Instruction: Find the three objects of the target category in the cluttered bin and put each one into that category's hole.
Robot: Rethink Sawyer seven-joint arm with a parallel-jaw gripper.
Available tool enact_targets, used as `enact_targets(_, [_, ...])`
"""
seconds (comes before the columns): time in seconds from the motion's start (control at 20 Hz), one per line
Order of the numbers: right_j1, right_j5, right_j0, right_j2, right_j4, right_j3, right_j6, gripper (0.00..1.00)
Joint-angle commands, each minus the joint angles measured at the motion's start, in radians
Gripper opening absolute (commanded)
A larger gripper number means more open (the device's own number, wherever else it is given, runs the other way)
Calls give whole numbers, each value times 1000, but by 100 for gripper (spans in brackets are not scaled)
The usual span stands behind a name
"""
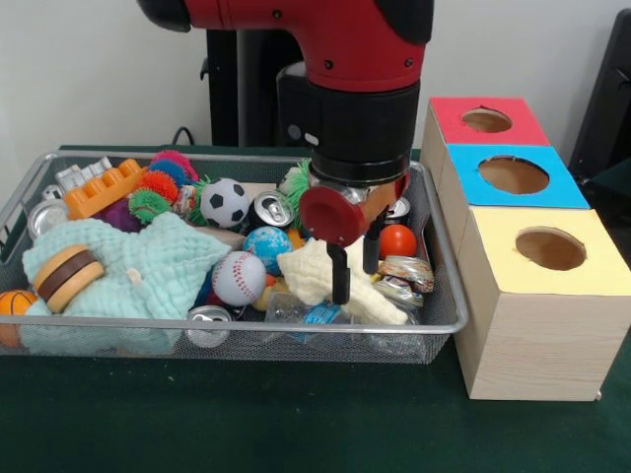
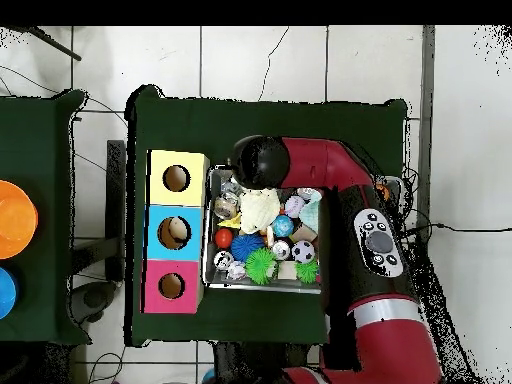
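The wire mesh bin (image 1: 246, 328) is full of clutter: a soccer ball (image 1: 225, 202), a baseball (image 1: 239, 277), a blue globe ball (image 1: 266, 243), a red ball (image 1: 397, 240), cans, spiky balls and cloths. My gripper (image 1: 356, 266) hangs open inside the bin's right half, its black fingers (image 1: 339, 276) just over a cream cloth (image 1: 314, 276), beside the red ball. In the overhead view the arm (image 2: 300, 165) hides the gripper above the bin (image 2: 208, 250). Three wood-grain boxes stand beside the bin, each with a hole: red top (image 1: 486, 120), blue top (image 1: 513, 174), yellow top (image 1: 549, 248).
A pale green cloth (image 1: 148, 266) covers the bin's left half, with a brown and cream toy (image 1: 67, 276) on it. An orange block (image 1: 104, 189) lies at the back left and an orange ball (image 1: 12, 305) at the left corner. Orange (image 2: 15, 218) and blue (image 2: 5, 292) items sit on a side table.
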Motion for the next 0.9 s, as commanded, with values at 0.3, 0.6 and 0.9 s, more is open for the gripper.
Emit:
enact_targets(0.3, [111,6,-47,-17,-43,-30,95,100])
enact_targets(0.6, [122,-5,-61,-19,-54,-32,86,100])
enact_targets(0.9, [121,-15,-63,-29,-57,-11,99,100])
